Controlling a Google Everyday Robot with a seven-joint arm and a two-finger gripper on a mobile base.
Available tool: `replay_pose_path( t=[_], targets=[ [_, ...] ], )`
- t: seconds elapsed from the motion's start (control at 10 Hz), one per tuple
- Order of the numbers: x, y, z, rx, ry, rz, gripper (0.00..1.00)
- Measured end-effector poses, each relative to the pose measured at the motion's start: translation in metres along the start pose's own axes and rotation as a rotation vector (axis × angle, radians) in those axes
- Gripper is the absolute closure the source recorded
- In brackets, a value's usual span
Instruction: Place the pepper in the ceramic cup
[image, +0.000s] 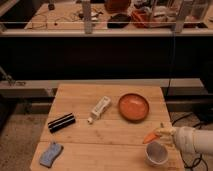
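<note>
Pale wood planks make up the small table (107, 142) that carries the objects in the foreground. At its right edge near the front corner, the robot's cream-coloured arm reaches in from the right, and its gripper (159, 132) is closed on the small slender orange-red pepper (149, 137), which hangs tilted with its pointed end down and to the left. Just below the pepper, at the front right corner, stands the small round white ceramic cup (156, 154), upright; the pepper is above its rim, not inside it. Toward the back right sits a wide round orange-red bowl (133, 106). A white tube-like bottle (99, 109) lies near the table's middle, a black ribbed bar (61, 122) toward the left edge, and a blue-grey sponge (50, 154) at the front left corner.
</note>
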Motion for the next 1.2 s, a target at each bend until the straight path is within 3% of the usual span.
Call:
replay_pose_path(
  t=[0.4,1.2],
  targets=[
    [-0.0137,0.0025,-0.0077,0.013,-0.052,-0.011,1.00],
    [-0.0128,0.0030,0.0016,-0.004,-0.077,-0.025,1.00]
  ],
)
